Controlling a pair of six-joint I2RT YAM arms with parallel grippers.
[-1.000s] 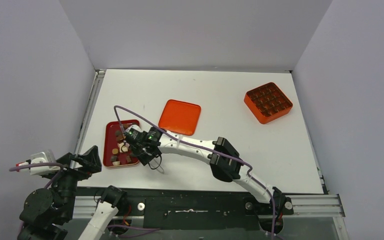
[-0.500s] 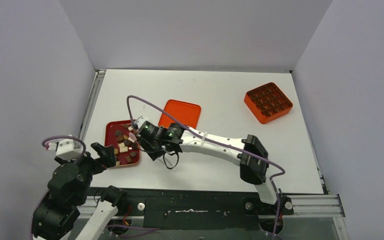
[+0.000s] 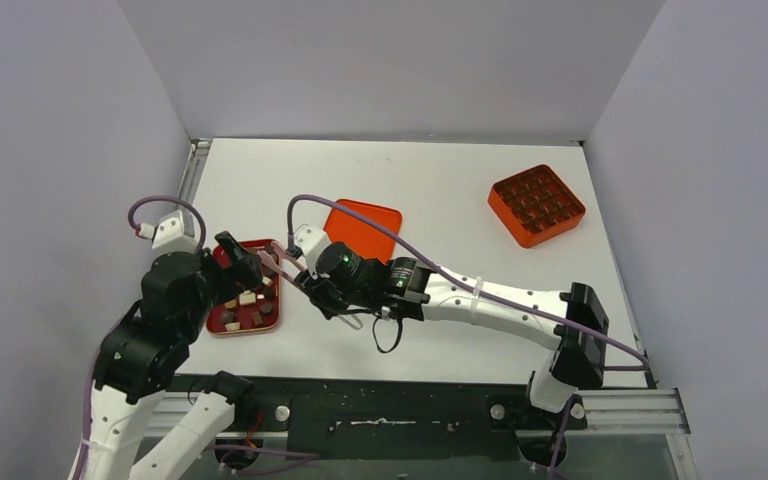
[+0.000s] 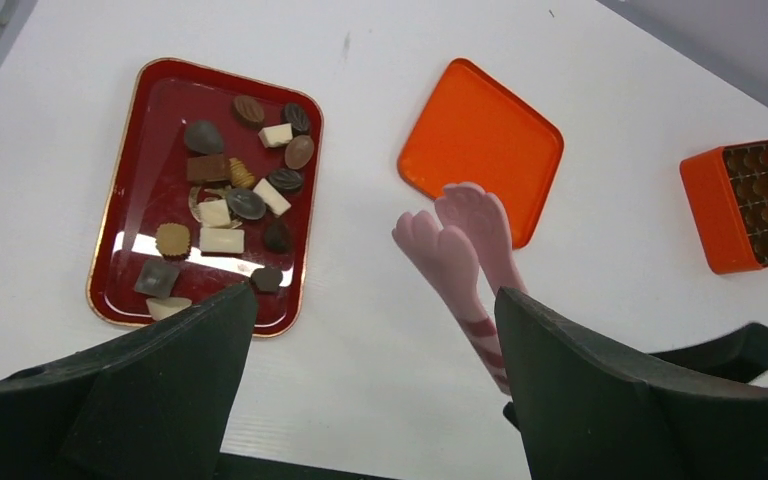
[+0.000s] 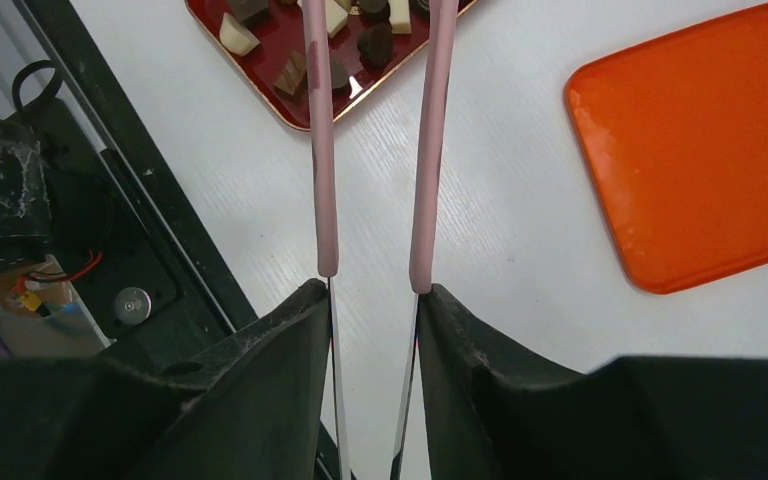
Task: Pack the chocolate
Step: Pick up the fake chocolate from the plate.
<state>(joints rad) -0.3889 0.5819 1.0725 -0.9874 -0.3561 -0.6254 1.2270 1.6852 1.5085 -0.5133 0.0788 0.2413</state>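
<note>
Clamped on the pink tongs [image 5: 430, 150], my right fingers [image 5: 260, 380] aim them lengthwise at the chocolate [image 5: 375, 42] just ahead; left fingers [image 4: 160, 390] apart

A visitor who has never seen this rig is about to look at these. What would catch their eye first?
The pink tongs clamped in the right gripper, pointing toward the table's left side. There a red tray holds scattered dark and pale chocolate pieces, with the open left gripper hovering by it. An orange lid lies mid-table and a gridded orange box sits at the far right.
</note>
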